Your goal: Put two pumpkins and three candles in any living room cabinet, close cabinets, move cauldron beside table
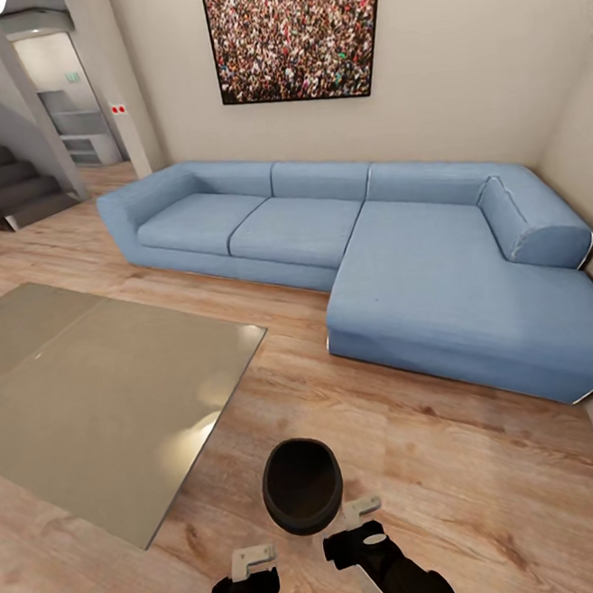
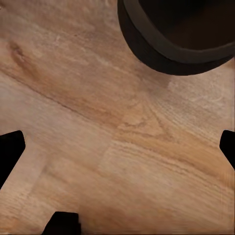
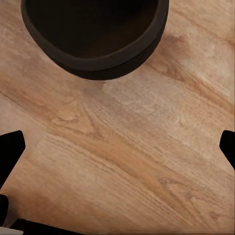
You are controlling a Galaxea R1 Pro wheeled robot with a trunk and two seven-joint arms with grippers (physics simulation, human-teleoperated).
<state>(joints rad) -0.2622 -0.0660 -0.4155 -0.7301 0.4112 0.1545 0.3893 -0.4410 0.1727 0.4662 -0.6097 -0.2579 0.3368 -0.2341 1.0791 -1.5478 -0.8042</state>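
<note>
Both my arms low and forward — grippers apart, nothing held.

My left gripper (image 1: pixel 252 559) sits at about 7 o'clock in the head view, jaws spread wide; my right gripper (image 1: pixel 361 519) sits at about 5 o'clock, jaws also spread, its black forearm angling back — both point at the floor.

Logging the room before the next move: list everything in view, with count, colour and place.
cauldron: one, black, on the wooden floor just off the table's near corner, apart from it
table: one, glossy grey-beige, low, at the left
sofa: one, blue, L-shaped, along the far wall
picture: one, multicoloured crowd image, dark frame, on the wall above the sofa
stairs: one flight, dark, far left
left pincer: one, black with pale fingers, open, near the cauldron
right pincer: one, same colours, open, beside the cauldron
</note>
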